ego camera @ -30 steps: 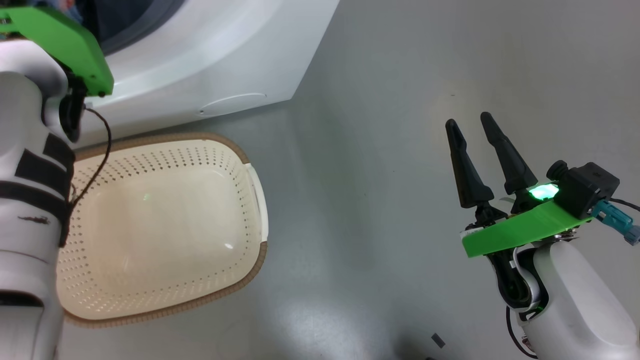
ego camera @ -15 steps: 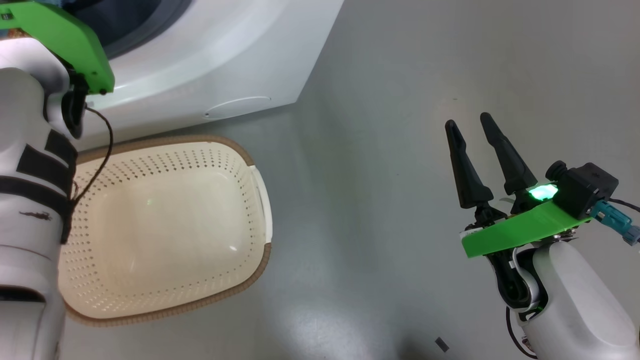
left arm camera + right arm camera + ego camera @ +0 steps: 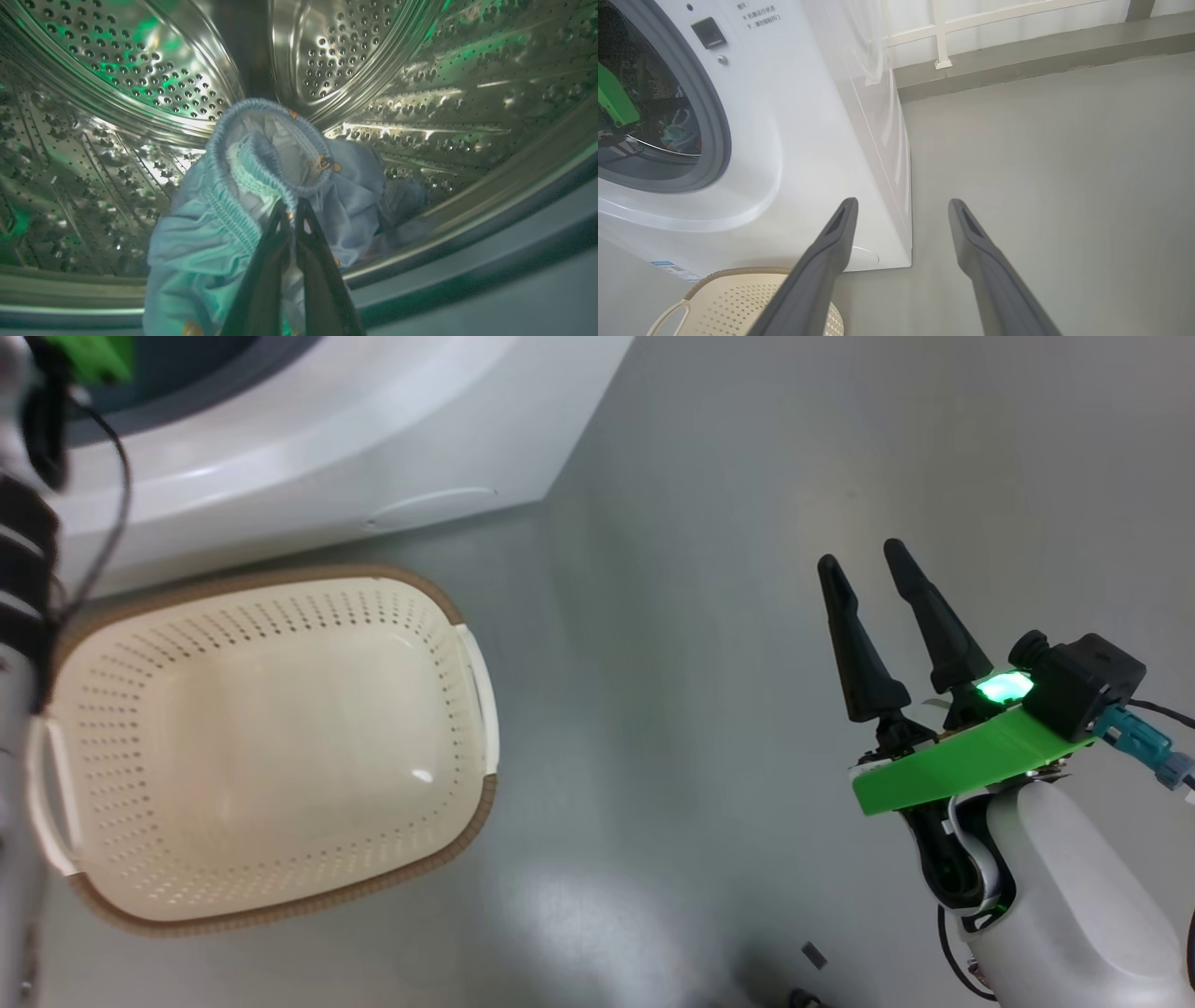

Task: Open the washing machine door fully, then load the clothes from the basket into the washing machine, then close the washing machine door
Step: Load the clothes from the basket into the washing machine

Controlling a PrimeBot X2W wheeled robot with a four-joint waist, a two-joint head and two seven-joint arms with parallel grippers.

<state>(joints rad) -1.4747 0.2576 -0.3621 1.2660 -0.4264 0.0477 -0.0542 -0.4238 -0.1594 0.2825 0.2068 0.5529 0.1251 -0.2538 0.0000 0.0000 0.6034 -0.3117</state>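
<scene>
The washing machine (image 3: 373,448) is a white box at the top left, and its door is out of view. My left gripper (image 3: 292,203) reaches into the steel drum (image 3: 140,70), shut on the elastic edge of light blue clothes (image 3: 210,224) that hang from its tips over the drum's lip. The cream basket (image 3: 280,737) with a brown rim sits on the floor before the machine, with nothing in it. Off to the right my right gripper (image 3: 859,557) hangs open over bare floor, its fingers (image 3: 822,261) pointing past the machine's corner (image 3: 808,116).
My left forearm (image 3: 28,523) with black straps and a cable runs up the left edge beside the basket. Grey floor (image 3: 700,616) stretches to the right of the machine. A wall ledge and white railing (image 3: 943,46) stand behind it.
My left gripper has gone from open to shut. The left forearm has slid toward the left edge of the head view, baring the basket's left handle. The right arm has barely moved.
</scene>
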